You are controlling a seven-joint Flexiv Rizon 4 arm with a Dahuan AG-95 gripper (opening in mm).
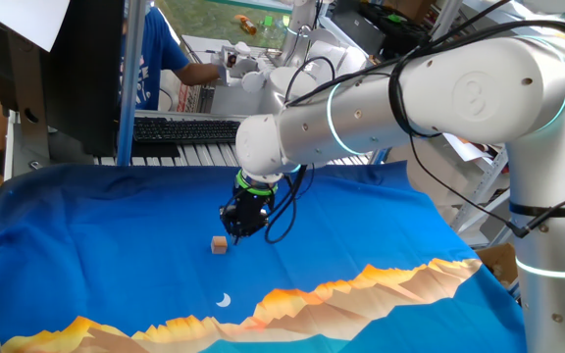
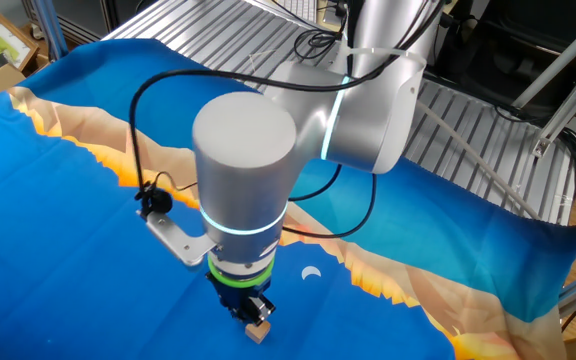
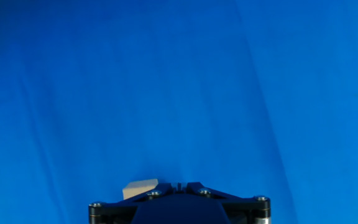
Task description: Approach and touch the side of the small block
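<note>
Small block (image 1: 221, 244) is your target, but take the scene big to small. Desk cloth (image 1: 86, 245): blue, sunset-mountain print along the near edge, a white crescent mark (image 1: 224, 301) on it. Arm hangs over the middle of the cloth, gripper (image 1: 241, 224) pointing down at it, fingers narrow, near pinched, holding nothing. Block lies flat on the cloth just beside the fingertips; touching or a hair apart, you can't tell. Looks like light, stiff, plain wood, not fragile, likely to skid on cloth. Nudge a flat side face low and slowly; a grab would mean two opposite faces.
</note>
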